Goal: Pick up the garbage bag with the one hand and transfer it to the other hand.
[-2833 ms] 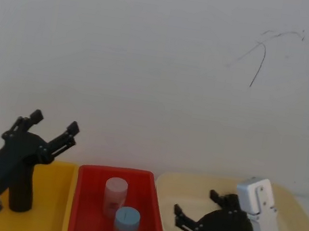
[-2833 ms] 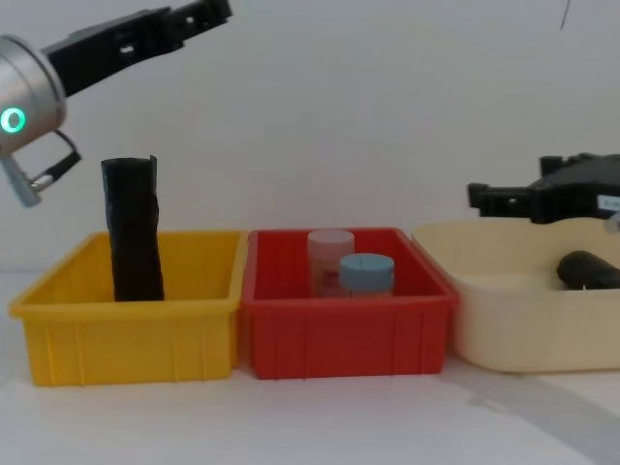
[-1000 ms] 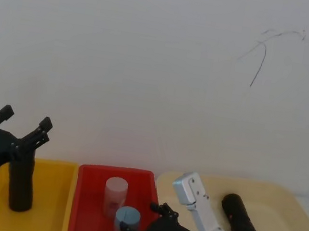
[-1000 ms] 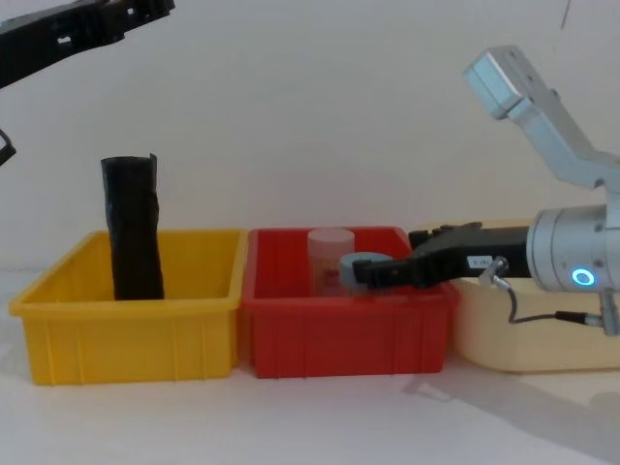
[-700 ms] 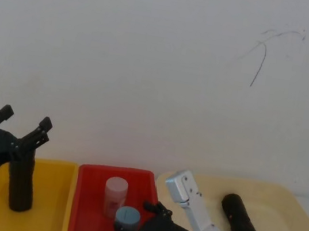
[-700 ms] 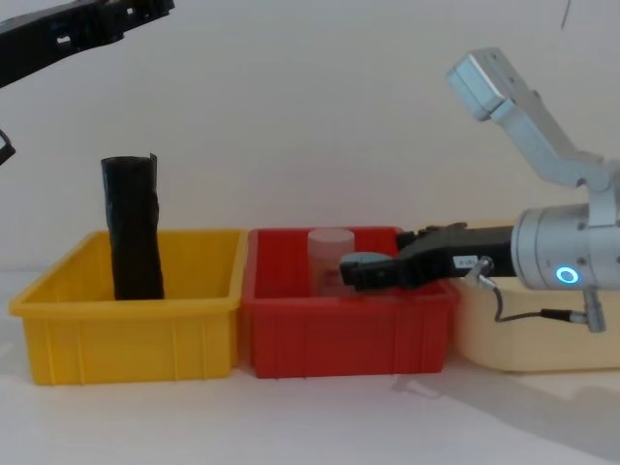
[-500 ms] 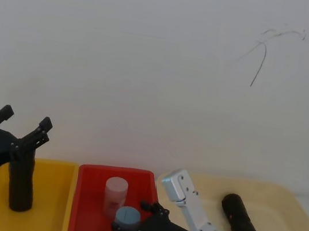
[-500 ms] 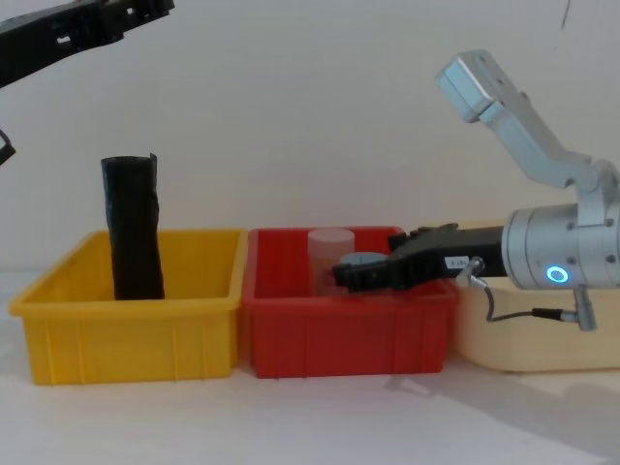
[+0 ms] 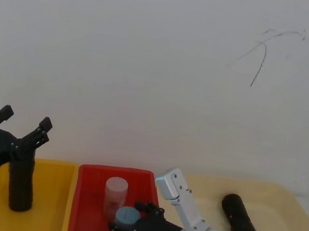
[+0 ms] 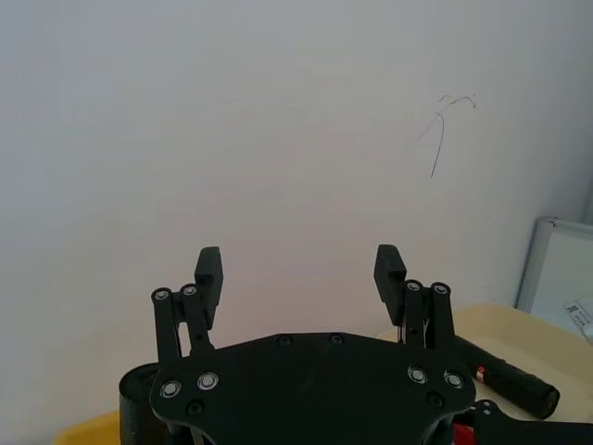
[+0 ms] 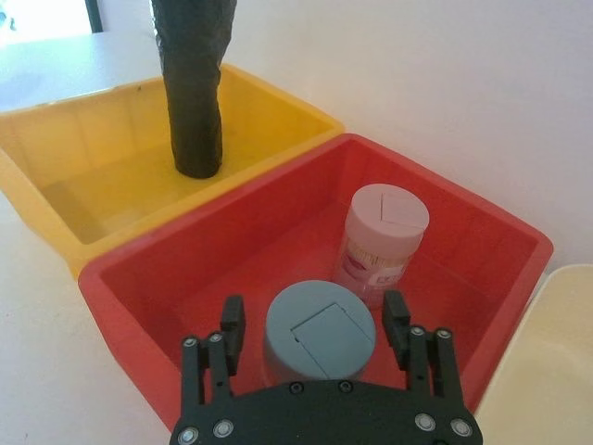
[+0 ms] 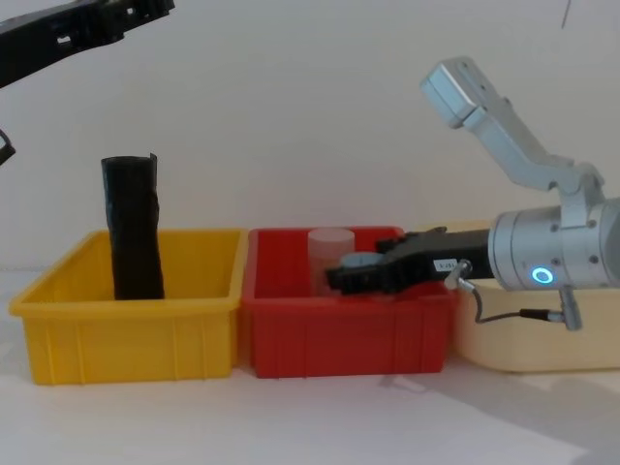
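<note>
The garbage bag [image 9: 241, 218], a thick glossy black roll, lies in the cream bin [image 9: 297, 212] at the right; it is also in the left wrist view [image 10: 508, 381]. My right gripper [image 11: 315, 320] is open over the red bin [image 12: 349, 334], its fingers on either side of a grey-lidded jar [image 11: 320, 332] without closing on it. In the chest view this right gripper [image 12: 339, 278] reaches left from the blue-ringed arm. My left gripper [image 9: 26, 117] hangs open and holds nothing, high above the yellow bin [image 12: 126, 334].
A slim matte black roll [image 12: 133, 228] with a ragged top stands upright in the yellow bin. A pink-lidded jar [image 11: 382, 232] stands behind the grey-lidded one in the red bin. The three bins sit side by side against a white wall.
My right gripper left the cream bin, uncovering the garbage bag, and has crept left over the red bin to straddle the grey-lidded jar. The left gripper drew back left earlier, then held still.
</note>
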